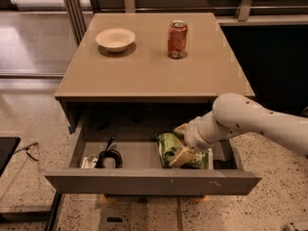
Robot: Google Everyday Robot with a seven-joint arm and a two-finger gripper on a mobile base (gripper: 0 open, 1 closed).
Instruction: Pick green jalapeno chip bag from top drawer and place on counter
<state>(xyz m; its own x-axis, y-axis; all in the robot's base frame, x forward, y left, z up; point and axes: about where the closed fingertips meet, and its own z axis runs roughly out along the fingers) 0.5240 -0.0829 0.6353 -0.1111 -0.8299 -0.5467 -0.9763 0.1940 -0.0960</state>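
The top drawer (pixel 144 181) is pulled open below the tan counter (pixel 154 73). The green jalapeno chip bag (pixel 168 147), crumpled light-green foil, lies in the drawer's right half. My gripper (pixel 181 142) reaches down into the drawer from the right on the white arm (pixel 250 121). Its two tan fingers are spread apart, one (pixel 180 129) behind the bag and one (pixel 182 156) in front, straddling the bag's middle. The bag rests on the drawer floor, and the gripper hides part of its middle.
A coiled black cable (pixel 109 158) and a small white item (pixel 87 162) lie in the drawer's left part. On the counter stand a white bowl (pixel 115 38) at back left and a red soda can (pixel 177 39) at back middle. Speckled floor surrounds the cabinet.
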